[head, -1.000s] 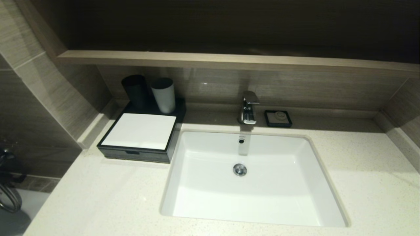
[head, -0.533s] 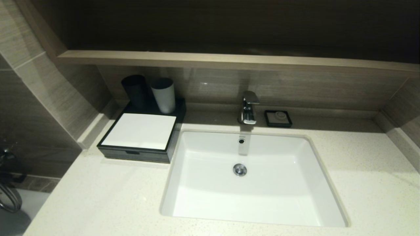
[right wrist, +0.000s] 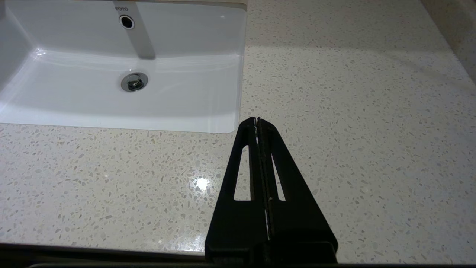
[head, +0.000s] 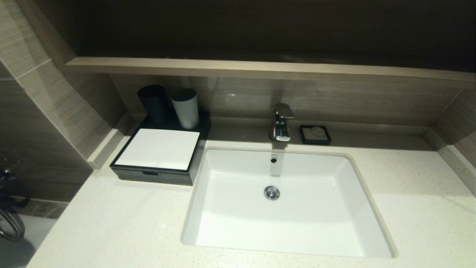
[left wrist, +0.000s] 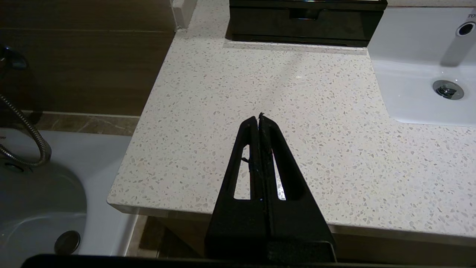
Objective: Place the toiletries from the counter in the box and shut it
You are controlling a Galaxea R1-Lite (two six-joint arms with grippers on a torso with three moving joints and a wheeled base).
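The black box (head: 156, 156) with a white top panel stands on the speckled counter (head: 111, 223), left of the basin, its front drawer pushed in. Its dark front also shows in the left wrist view (left wrist: 305, 22). No sachets or sleeves show in any view. My left gripper (left wrist: 259, 116) is shut and empty, held over the counter's front left corner, well short of the box. My right gripper (right wrist: 256, 119) is shut and empty, over the counter by the basin's front right corner. Neither gripper shows in the head view.
A white basin (head: 286, 201) with a chrome tap (head: 282, 123) fills the middle. A black cup (head: 153, 102) and a white cup (head: 185, 107) stand behind the box. A small black soap dish (head: 315, 134) sits right of the tap. A wood-look shelf (head: 260, 69) runs above.
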